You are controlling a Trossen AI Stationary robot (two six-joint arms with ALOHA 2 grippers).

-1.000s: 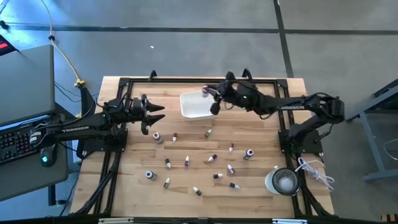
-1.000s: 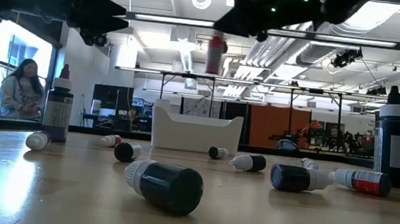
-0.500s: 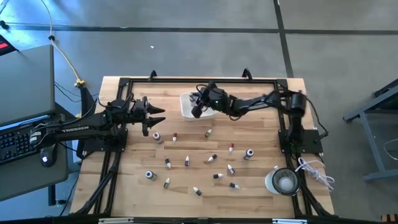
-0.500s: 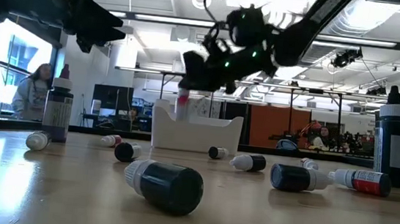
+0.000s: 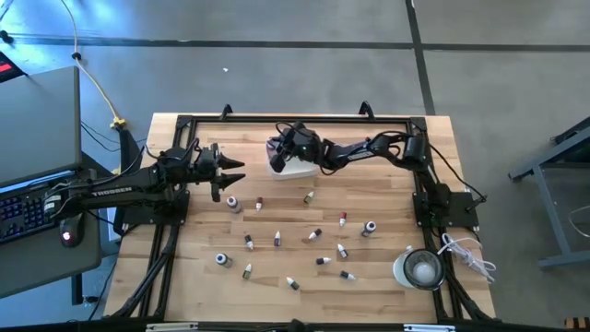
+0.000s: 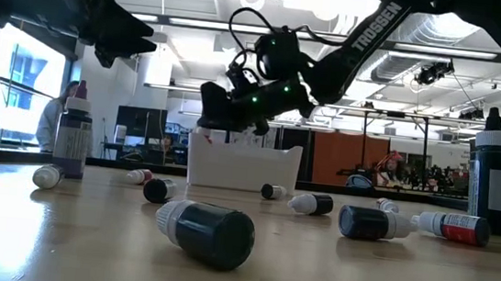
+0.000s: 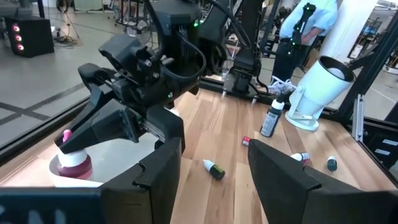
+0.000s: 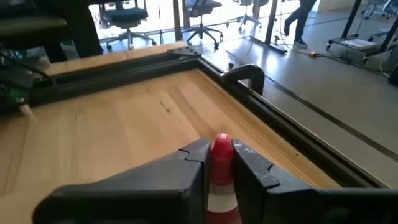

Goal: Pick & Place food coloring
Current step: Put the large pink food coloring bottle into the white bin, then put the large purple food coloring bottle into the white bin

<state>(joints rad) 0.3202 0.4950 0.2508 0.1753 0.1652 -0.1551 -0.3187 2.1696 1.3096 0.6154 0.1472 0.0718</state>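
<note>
While the right gripper (image 8: 216,163) is pinching a red-capped bottle (image 8: 221,155) over the white tray (image 5: 297,168), it should be lowering gently before releasing; the left gripper (image 5: 232,170) is waiting, fingers spread.

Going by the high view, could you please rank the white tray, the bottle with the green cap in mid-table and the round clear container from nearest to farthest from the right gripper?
1. White tray: directly under the right gripper, at the table's far side.
2. Green-capped bottle: just toward the table's middle from the tray.
3. Round clear container: near corner on the right arm's side, clearly farthest.
</note>
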